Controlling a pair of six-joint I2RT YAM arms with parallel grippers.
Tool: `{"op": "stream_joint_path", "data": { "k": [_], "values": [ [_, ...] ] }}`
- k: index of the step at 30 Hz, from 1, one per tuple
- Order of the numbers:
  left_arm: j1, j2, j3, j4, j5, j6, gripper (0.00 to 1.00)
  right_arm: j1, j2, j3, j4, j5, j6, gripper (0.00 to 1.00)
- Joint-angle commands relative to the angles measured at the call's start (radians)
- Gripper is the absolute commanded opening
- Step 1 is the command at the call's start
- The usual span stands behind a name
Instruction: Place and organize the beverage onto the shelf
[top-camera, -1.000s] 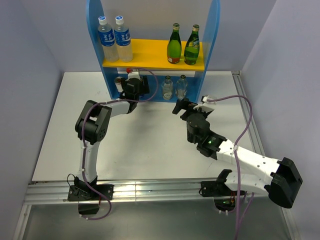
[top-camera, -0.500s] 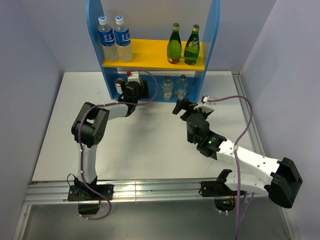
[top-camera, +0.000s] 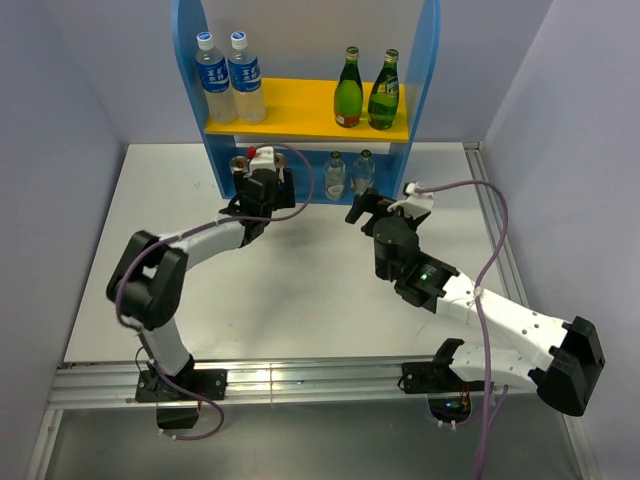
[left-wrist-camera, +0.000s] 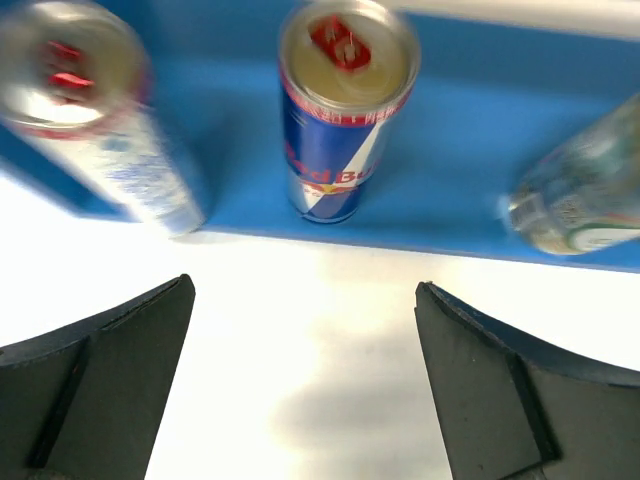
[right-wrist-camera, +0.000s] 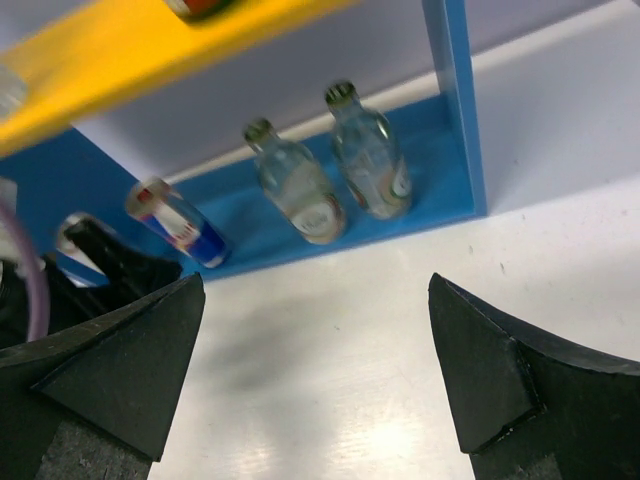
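My left gripper (left-wrist-camera: 305, 300) has finished spreading and now stands wide and empty, backed off the slim silver-blue-red can (left-wrist-camera: 338, 120); that can stands upright on the bottom board of the blue round-sided shelf (top-camera: 428, 80), beside its twin can (left-wrist-camera: 95, 110); my right gripper (right-wrist-camera: 315, 300) is spread and empty too, facing two small clear bottles (right-wrist-camera: 295, 190) on the same board; two green glass bottles (top-camera: 348, 90) stand on the yellow upper board (top-camera: 300, 105); I judge all eight drinks shelved.

Shiny metal cans (left-wrist-camera: 345, 110), glossy clear bottles (right-wrist-camera: 295, 190) and green glass bottles (top-camera: 348, 90) against the shelf (top-camera: 300, 108), smooth-painted in matt blue and yellow; the table (top-camera: 300, 290) is matt white, the left gripper (left-wrist-camera: 305, 288) matt black plastic.
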Motion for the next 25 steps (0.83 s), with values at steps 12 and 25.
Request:
{"op": "stream_joint_path", "data": {
  "k": [12,25],
  "values": [
    [-0.107,-0.555,0.138,-0.495,-0.069,-0.064,0.99,0.012,-0.113,0.284,-0.193,-0.037,-0.06,1.0],
    [-0.11,-0.643,0.09,-0.454,-0.091,-0.044,0.99,0.017,-0.145,0.278,-0.166,-0.046,-0.108,1.0]
  ]
}}
